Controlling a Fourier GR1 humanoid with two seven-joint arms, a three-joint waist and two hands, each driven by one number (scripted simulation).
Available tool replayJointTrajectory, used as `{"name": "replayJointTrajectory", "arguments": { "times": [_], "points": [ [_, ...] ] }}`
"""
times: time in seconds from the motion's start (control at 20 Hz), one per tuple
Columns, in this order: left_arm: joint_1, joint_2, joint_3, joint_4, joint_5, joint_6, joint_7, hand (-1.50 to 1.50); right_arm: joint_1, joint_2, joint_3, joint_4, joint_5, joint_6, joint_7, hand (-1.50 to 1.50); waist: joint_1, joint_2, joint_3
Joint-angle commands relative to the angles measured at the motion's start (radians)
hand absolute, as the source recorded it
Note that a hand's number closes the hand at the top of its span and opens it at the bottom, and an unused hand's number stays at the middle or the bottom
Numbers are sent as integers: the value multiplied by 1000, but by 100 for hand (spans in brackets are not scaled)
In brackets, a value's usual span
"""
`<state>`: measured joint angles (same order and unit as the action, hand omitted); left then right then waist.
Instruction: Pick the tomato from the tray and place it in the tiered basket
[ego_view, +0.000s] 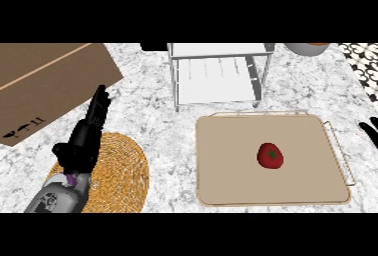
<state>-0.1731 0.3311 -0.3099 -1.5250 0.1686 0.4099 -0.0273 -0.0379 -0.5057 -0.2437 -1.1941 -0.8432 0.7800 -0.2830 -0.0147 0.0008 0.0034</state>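
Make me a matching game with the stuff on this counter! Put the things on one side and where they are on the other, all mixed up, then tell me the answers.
Things:
1. tomato
2. tiered basket
3. woven mat
4. cardboard box

Places:
A. top left corner of the counter
B. under the left hand and forearm
C. lying on the beige tray
D. just behind the tray, at the far side of the counter

Right pairs: 1-C, 2-D, 3-B, 4-A
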Motion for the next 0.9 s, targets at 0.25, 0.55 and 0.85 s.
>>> {"name": "replayJointTrajectory", "arguments": {
  "times": [0.25,0.55,0.85],
  "points": [
    [16,-21,-13,16,-38,38,3,0,64,-326,-81,-278,463,11,-67,-150,-28,-10,-6],
    [5,-36,-21,-18,-39,47,41,0,71,-391,-26,-574,742,-155,19,-150,-12,-12,-6],
    [-43,-45,-6,26,-56,25,54,0,110,-339,66,-834,813,-233,295,-150,-1,-4,-5]
  ]
}}
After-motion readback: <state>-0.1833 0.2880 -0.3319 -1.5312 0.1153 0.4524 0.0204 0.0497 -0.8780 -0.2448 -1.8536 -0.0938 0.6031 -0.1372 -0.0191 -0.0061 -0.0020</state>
